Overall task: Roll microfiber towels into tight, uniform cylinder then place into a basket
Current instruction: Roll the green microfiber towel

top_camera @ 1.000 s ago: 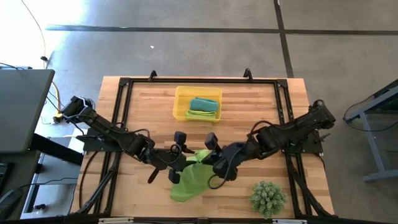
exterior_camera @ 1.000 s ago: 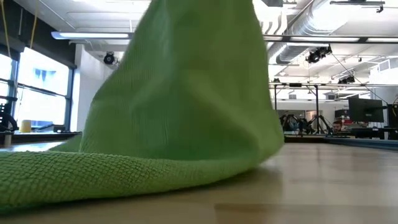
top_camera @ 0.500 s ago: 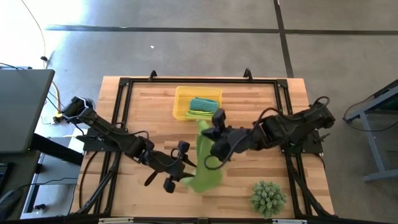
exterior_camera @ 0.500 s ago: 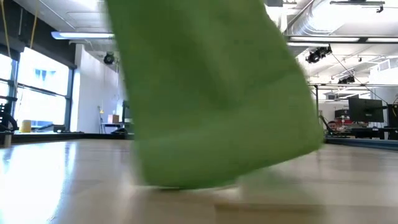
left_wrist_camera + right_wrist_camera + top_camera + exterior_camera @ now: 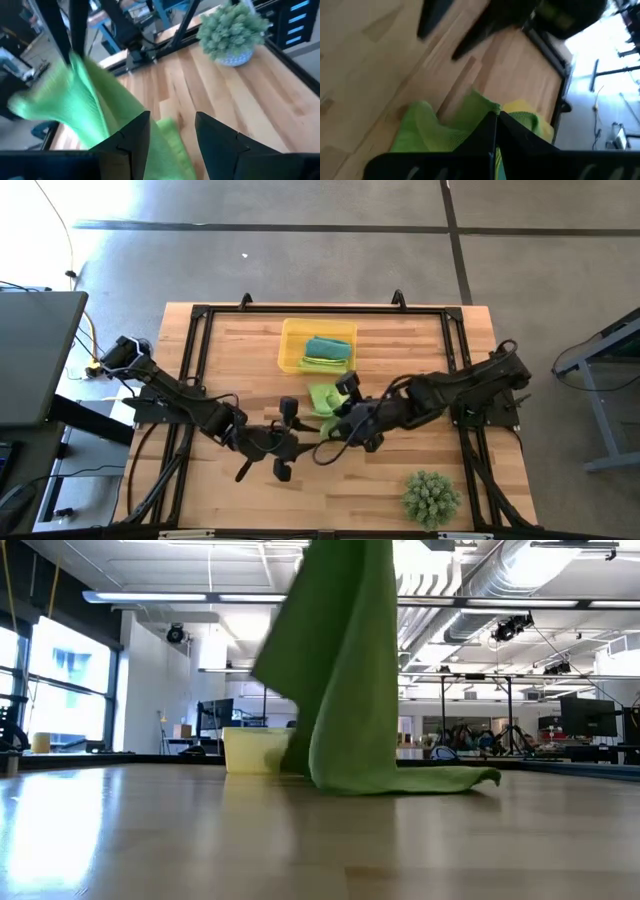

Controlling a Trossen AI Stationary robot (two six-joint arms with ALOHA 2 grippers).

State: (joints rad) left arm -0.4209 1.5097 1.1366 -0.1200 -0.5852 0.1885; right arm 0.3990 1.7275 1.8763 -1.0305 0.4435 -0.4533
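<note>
We record one lime-green towel (image 5: 325, 398) hanging from our clenched right pincer (image 5: 343, 402) at mid-bench (image 5: 230, 360), its lower edge on the wood just short of the yellow basket (image 5: 290, 350), our right arm reaching inward and high, our left pincer (image 5: 284, 442) released beside it.

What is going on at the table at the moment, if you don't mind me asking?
The right gripper is shut on a lime-green towel, holding it up so it hangs with its lower edge on the wooden table. The left gripper waits open beside it. The yellow tray behind holds a teal towel and a second green one.
</note>
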